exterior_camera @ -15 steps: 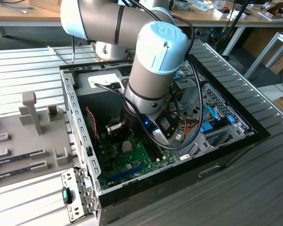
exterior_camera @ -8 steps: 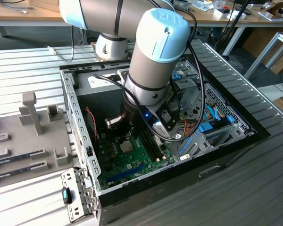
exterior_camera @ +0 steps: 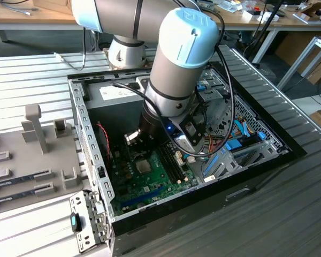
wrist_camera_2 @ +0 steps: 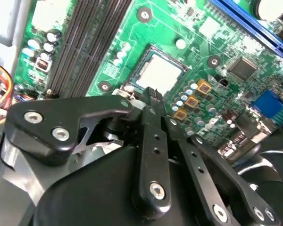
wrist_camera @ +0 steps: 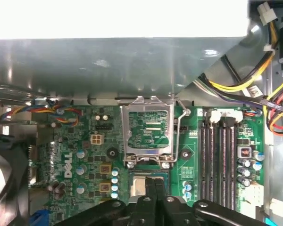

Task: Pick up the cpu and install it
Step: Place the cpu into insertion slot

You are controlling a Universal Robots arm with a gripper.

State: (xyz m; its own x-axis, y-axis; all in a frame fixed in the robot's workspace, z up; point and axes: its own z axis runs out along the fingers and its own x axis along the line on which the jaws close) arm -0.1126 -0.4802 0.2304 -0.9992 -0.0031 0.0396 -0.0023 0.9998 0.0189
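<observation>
Cpu (wrist_camera_2: pixel 161 71) in its socket (wrist_camera_2: pixel 171 58), load plate (wrist_camera: pixel 148 128) raised
My gripper (wrist_camera_2: pixel 151 93), closed on nothing, tips at the chip's edge (seating step, I judge); any nudge needs a light touch

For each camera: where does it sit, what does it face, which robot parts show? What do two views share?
Exterior view: off the arm, looking down into the open computer case; the arm reaches in.
First wrist view: on the wrist, facing the green board; gripper shows.
Second wrist view: on the wrist, slanting across that board; gripper shows.
Both wrist views show the cpu at the gripper's tip.
</observation>
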